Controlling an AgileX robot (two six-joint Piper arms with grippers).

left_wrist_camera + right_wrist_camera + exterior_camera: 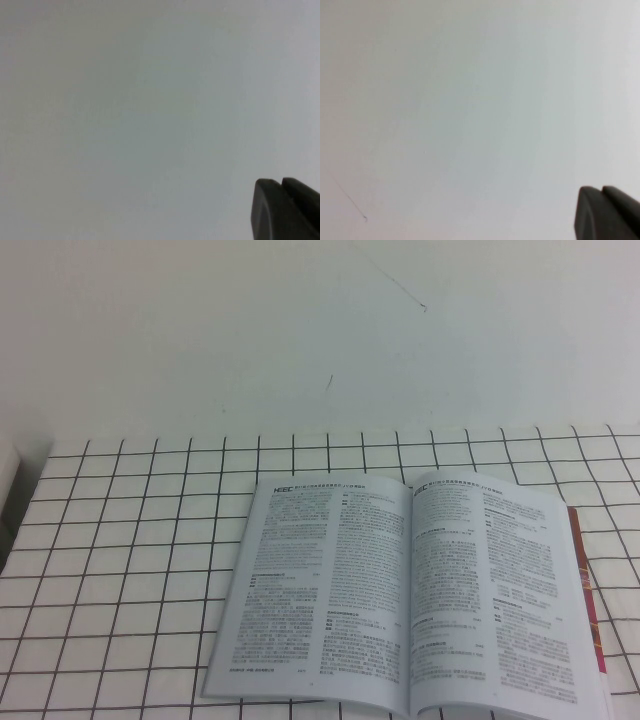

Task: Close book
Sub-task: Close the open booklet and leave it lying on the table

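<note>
An open book [330, 590] lies flat on the checked tablecloth [120, 570] at the front right in the high view, both printed pages facing up. Its red cover edge [590, 610] shows beyond the right-hand page. Neither arm appears in the high view. In the left wrist view, my left gripper [281, 181] shows only its dark tips, pressed together, against a blank white surface. My right gripper [601, 189] looks the same in the right wrist view: dark tips together, nothing between them. Neither wrist view shows the book.
A white wall [300, 330] with a thin crack [395, 285] rises behind the table. The book's near edge runs off the bottom of the high view. A pale object [8, 470] sits at the table's far left edge.
</note>
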